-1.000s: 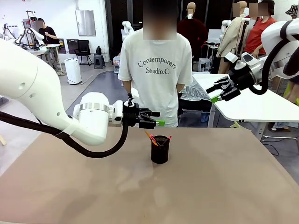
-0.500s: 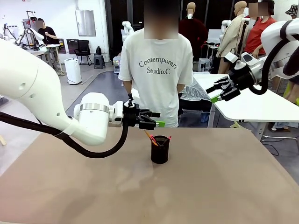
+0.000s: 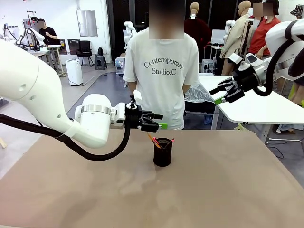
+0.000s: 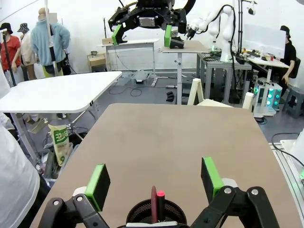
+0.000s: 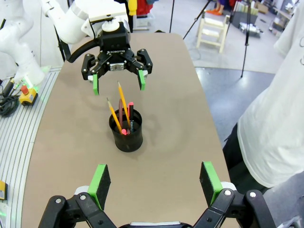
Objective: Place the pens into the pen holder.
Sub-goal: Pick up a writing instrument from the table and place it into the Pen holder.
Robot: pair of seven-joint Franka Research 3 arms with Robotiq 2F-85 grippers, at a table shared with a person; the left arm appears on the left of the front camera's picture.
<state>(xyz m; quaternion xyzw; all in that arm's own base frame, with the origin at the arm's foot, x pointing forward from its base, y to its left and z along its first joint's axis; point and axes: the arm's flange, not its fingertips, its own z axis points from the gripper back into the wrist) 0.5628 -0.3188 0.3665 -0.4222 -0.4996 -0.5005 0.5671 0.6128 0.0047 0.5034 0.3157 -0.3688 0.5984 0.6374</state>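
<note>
Two robot hands show in the front view. Left hand (image 3: pixel 159 120) hangs spread wide, empty, just above and left of the pen holder (image 3: pixel 162 152), which stands mid-bench (image 3: pixel 228 190). Pens (image 3: pixel 155 141) stick out of the holder's rim, leaning left and right. Right hand (image 3: pixel 222 94) is raised high at far right, well apart from the holder, fingers parted, empty. A person in a white T-shirt (image 3: pixel 164 71) stands at the far side.

Left wrist view: green pads (image 4: pixel 98 185) stand wide apart; pen holder (image 4: pixel 156 213) sits between them at the bottom edge, with a pinkish-red pen (image 4: pixel 153 210) and a red-ended dark pen (image 4: pixel 161 207) upright inside.

Right wrist view: own pads (image 5: pixel 99 182) wide, nothing between. Pen holder (image 5: pixel 125 131) is mid-bench, orange-yellow pens (image 5: pixel 122 100) leaning out; left hand (image 5: pixel 118 80) is beyond it, spread.
</note>
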